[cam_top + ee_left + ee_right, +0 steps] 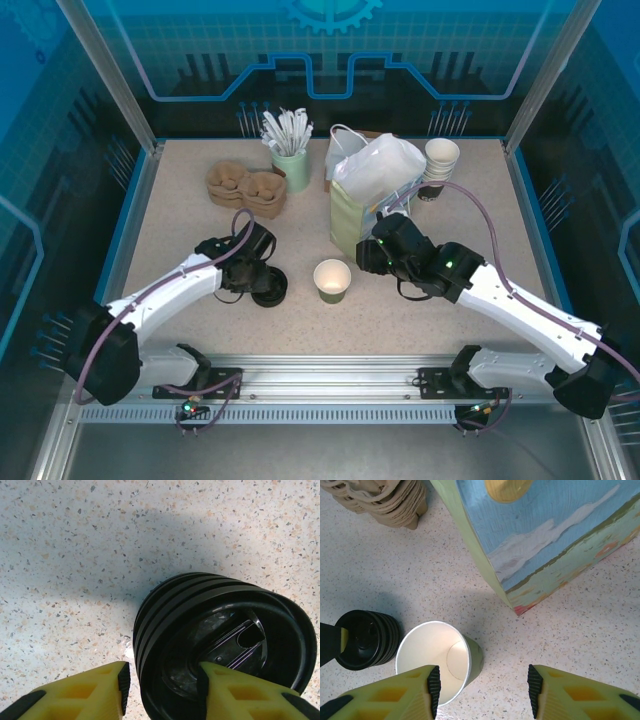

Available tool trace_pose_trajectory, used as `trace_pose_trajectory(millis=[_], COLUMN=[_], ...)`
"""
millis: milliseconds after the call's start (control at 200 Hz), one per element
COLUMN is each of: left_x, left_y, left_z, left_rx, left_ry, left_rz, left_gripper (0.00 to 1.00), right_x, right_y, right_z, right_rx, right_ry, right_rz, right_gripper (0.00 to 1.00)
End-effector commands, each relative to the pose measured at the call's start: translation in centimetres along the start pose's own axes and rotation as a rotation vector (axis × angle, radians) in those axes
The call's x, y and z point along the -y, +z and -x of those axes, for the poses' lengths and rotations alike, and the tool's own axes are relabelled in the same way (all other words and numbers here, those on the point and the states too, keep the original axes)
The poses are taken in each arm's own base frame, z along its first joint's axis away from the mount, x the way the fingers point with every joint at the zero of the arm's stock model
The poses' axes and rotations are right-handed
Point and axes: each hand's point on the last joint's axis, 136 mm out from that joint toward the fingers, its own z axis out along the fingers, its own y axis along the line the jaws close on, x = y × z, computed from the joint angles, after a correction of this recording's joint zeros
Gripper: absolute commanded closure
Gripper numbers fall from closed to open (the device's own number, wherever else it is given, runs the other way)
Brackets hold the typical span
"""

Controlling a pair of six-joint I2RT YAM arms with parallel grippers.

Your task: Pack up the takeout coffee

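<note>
The takeout coffee's paper cup (332,280) stands upright mid-table with olive-green sides and a white inside; no lid sits on it (435,655). A low stack of black lids (270,290) lies to its left. My left gripper (262,284) is down on that stack (225,640). Its jaws (162,677) straddle the near rim, one finger inside the top lid and the other just outside the stack wall with a thin gap. My right gripper (372,255) hovers open (484,685) over bare table, between the cup and the paper bag (365,200).
The tall printed bag (545,530) stands open-topped behind the cup. Brown cardboard cup carriers (245,185) sit at the back left. Beside them is a green holder of white sticks (290,150). A stack of lidless cups (440,160) is at the back right.
</note>
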Motion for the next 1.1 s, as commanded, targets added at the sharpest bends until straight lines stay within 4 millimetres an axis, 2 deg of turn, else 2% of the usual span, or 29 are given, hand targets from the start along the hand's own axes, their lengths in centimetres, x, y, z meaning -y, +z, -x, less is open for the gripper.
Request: trace_pose_trajectory(millis=[0,300,740,1096], left_x=[0.1,-0.1,-0.3,-1.1], left_y=[-0.4,-0.3,0.1,-0.6], left_z=[0.9,1.1,1.1,2.1], left_rx=[0.012,0.009,0.003,0.034], left_ry=[0.013,0.027,0.04,0.053], left_rz=[0.008,0.032,0.052,0.104], left_gripper=[0.61,0.72,0.78,0.81], right_x=[0.6,1.0,1.4,1.3], right_y=[0.0,0.2,-0.7,-1.2], right_z=[-0.2,-0.2,-0.2,-0.1], right_rx=[-0.007,-0.009,0.002,0.012], right_ry=[-0.001,0.021,0.041,0.053], right_rz=[-0.009,-0.007,0.001,0.015], right_gripper=[0.49,0.49,0.5,0.5])
